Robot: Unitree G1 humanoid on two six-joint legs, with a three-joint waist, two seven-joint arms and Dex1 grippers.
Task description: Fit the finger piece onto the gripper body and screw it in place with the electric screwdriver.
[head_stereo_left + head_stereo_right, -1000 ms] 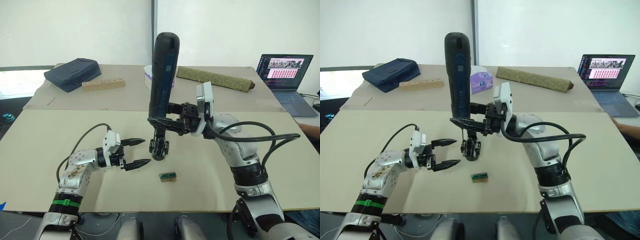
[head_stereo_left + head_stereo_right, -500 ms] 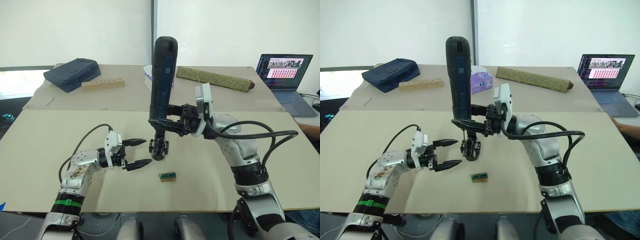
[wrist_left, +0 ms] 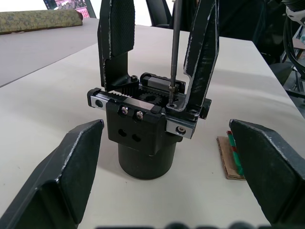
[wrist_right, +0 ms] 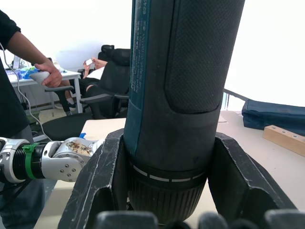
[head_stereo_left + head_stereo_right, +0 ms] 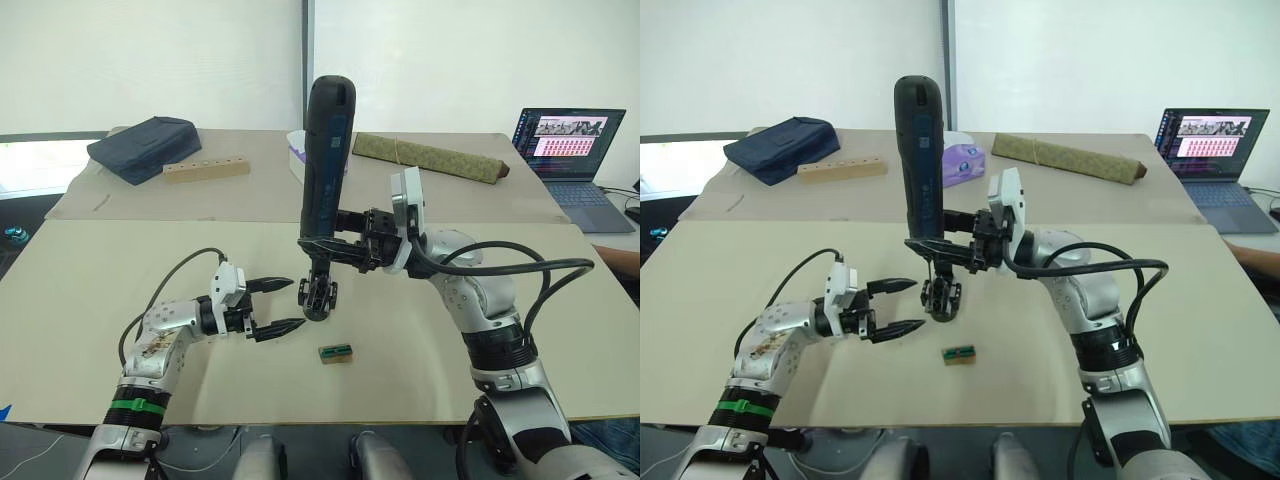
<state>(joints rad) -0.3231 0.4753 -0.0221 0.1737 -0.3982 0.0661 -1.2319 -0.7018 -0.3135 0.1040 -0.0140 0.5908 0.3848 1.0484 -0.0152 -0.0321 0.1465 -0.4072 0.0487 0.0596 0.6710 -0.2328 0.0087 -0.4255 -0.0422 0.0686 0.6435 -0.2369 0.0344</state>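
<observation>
At frame centre the right gripper (image 5: 330,243) has its jaws clamped on the upright electric screwdriver (image 5: 324,150), whose bit meets the gripper body (image 3: 147,138) on the table (image 5: 120,270), seemingly at a screw. Just left, the left gripper (image 5: 281,305) hovers, jaws apart and empty

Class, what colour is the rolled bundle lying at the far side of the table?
Olive green, clearest in the left eye view: the rolled bundle.
</observation>
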